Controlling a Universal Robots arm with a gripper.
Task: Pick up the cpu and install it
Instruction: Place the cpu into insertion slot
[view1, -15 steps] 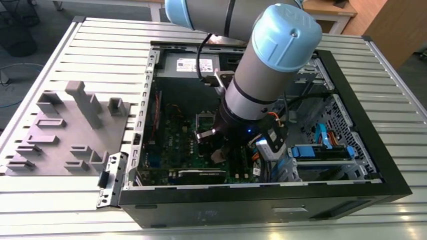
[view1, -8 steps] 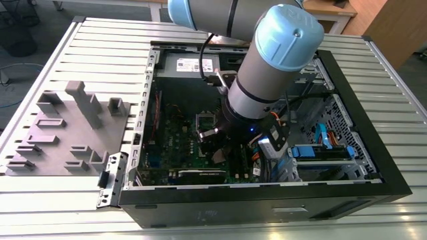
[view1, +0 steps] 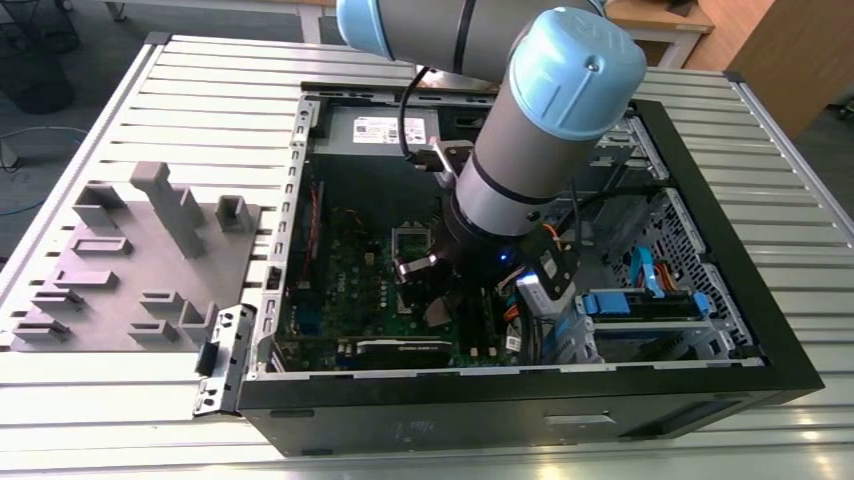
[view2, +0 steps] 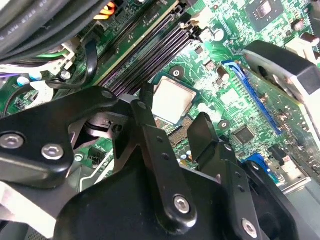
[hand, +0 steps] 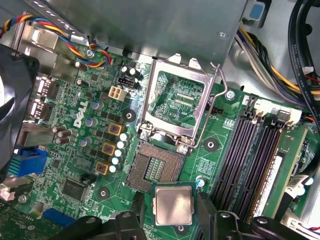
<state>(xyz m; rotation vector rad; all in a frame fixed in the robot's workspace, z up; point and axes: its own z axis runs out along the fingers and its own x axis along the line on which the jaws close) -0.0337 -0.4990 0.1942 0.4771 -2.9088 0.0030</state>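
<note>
Hovering over the green circuit board (hand: 212, 165), the gripper (hand: 172, 212) is seen open around the cpu (hand: 172, 202). In both wrist views the dark fingers (view2: 147, 125) are set beside two opposite edges of the chip, with its silver top up and roughly level. The edge approach is judged deliberate: the underside is left untouched and the chip is kept flat to the board.

The cpu rests on the board, just beside the open socket (hand: 154, 167), on the side away from the hinge of the socket frame (hand: 175, 102). The frame is swung open and its lever (hand: 220, 107) is released, so the pin field lies exposed and bare. Pick-up is judged still under way; seating is not yet done.

In the exterior view the arm (view1: 534, 150) is angled down into the computer case (view1: 534, 420), reaching near the middle of the board. The case is laid open on its side on the slatted table (view1: 200, 80), presumably for access from above. Grey plastic blocks (view1: 147, 250) are noted by the table edge at the exterior view's left, well apart from the gripper.
</note>
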